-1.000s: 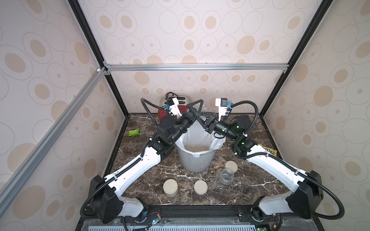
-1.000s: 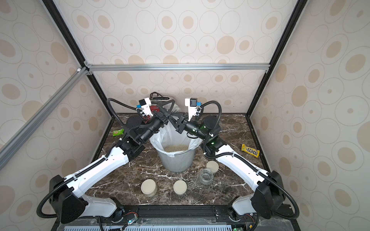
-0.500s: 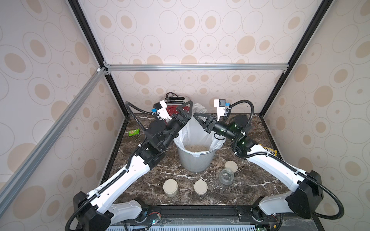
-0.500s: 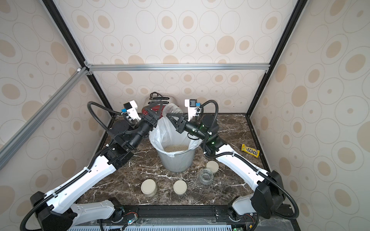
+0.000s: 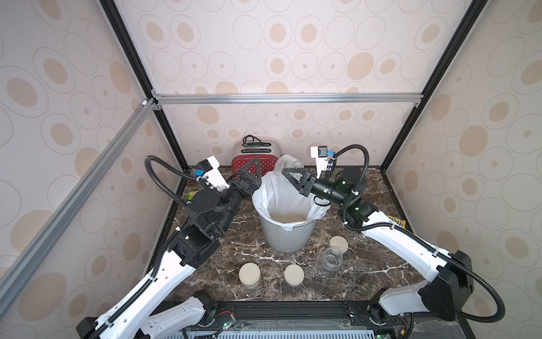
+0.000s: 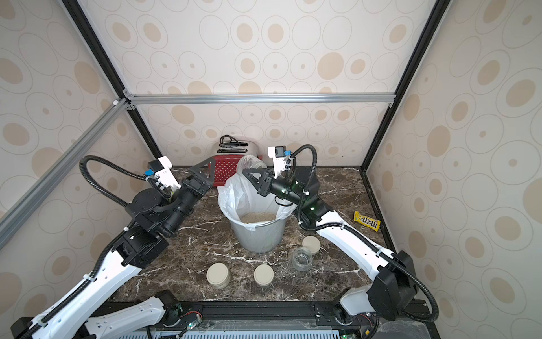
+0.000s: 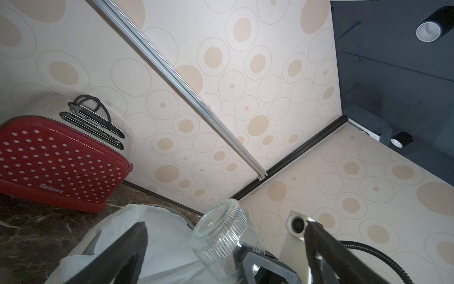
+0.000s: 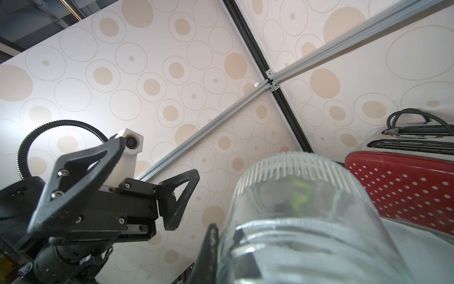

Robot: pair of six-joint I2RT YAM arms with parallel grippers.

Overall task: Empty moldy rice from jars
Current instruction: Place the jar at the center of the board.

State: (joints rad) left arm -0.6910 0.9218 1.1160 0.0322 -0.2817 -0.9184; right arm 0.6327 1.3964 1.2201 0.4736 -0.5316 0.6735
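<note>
While it's clamped, jar (image 5: 286, 162) tilted, mouth-down

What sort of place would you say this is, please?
Probably a mock kitchen counter inside a robot test booth: a marble-look countertop, a red polka-dot toaster at the back, and wallpapered panels on an aluminium frame.

Light is bright, even and soft; the dark marble tabletop (image 5: 366, 273) shows only faint shadow around the grey plastic bin (image 5: 286, 237). Both top views are sharp throughout. Right against my right wrist lens, the ribbed clear glass jar (image 8: 302, 221) blurs; my left wrist view catches a black cylindrical ceiling lamp (image 7: 428, 29) overhead.
</note>
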